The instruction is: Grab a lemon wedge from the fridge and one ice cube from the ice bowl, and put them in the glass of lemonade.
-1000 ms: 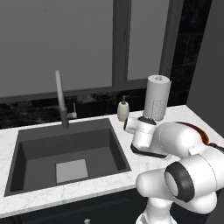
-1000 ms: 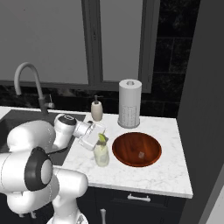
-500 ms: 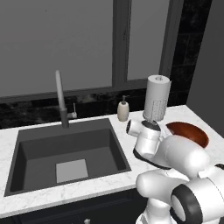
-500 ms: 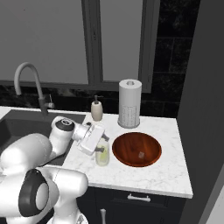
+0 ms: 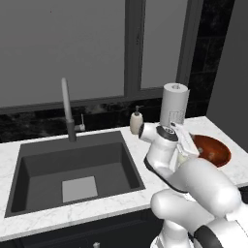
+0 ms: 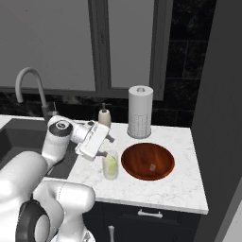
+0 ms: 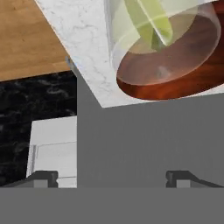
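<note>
Showing from the hand, lemon wedge (image 7: 146,19) inside glass (image 7: 162,39).

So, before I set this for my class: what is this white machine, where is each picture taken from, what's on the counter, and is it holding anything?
It is a white robot arm with a two-finger gripper, drawn by a computer. Two cameras sit behind it, left and right; the third rides on its hand. On the marble counter stand the glass of lemonade with a yellow-green wedge inside, the brown ice bowl holding one ice cube, a paper-towel roll and a soap bottle. A sink lies alongside. The gripper is open above the glass, holding nothing.
</note>
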### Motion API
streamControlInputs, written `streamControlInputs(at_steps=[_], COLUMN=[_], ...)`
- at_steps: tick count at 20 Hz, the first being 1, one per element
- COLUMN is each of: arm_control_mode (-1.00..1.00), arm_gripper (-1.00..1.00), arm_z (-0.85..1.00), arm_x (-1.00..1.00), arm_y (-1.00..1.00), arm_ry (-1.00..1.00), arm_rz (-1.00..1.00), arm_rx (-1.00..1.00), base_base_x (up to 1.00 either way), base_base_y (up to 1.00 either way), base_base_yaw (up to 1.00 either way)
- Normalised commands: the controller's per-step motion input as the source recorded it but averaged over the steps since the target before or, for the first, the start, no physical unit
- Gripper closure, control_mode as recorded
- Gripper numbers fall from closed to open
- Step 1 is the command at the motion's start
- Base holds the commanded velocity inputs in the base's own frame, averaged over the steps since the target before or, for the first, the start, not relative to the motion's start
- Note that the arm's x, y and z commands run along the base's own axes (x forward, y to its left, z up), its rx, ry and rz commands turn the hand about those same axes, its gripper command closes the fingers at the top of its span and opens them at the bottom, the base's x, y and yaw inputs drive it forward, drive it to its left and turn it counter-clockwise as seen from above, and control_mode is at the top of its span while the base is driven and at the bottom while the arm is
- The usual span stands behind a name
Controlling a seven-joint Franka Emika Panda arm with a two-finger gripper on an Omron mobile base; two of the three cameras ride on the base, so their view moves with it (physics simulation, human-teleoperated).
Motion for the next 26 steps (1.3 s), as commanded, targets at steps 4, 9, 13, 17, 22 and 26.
streamControlInputs(at_steps=[4,9,13,17,22,26], arm_control_mode=[-1.0,-1.0,-1.0,-1.0,-1.0,-1.0], arm_gripper=[-1.0,-1.0,-1.0,-1.0,-1.0,-1.0], arm_z=[0.83,0.88,0.76,0.7,0.33,0.0], arm_x=[-0.93,-0.95,-0.91,-0.66,-0.41,-0.14], arm_y=[0.23,0.45,0.68,0.81,0.65,-0.01], arm_ry=[-0.09,-0.1,-0.25,-0.29,-0.26,-0.03], arm_rz=[0.0,0.0,0.0,0.0,0.0,0.01], arm_rx=[0.0,0.0,0.0,0.0,-0.01,0.0], base_base_x=[0.0,0.0,0.0,0.0,0.0,0.0], base_base_y=[0.0,0.0,0.0,0.0,0.0,0.0], base_base_yaw=[0.0,0.0,0.0,0.0,0.0,0.0])
